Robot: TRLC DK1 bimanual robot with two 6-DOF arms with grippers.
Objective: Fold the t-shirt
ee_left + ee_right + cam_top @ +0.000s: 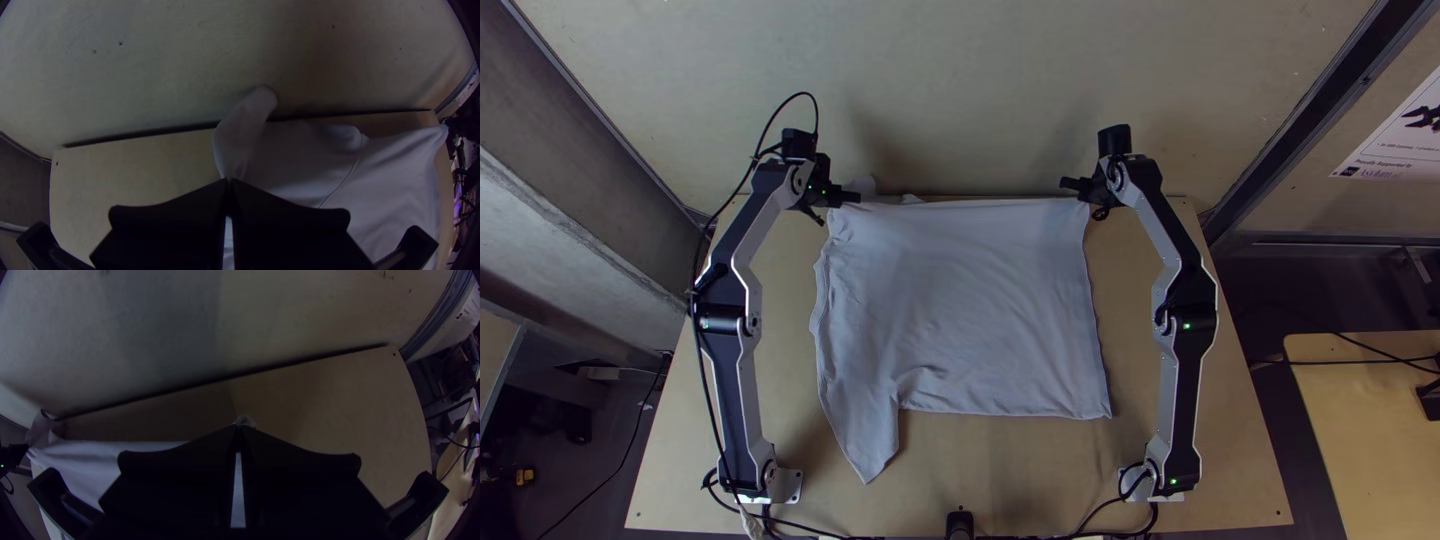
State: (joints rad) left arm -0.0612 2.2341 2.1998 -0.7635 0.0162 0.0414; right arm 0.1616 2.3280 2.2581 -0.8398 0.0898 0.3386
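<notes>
Top looks down; dim wrist views seem nearer.

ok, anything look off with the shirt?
Two bits spoil the outline of the t-shirt: a flap juts toward the near edge of the table, and a loose end by the left gripper sticks out past its far edge. No damage visible.
</notes>
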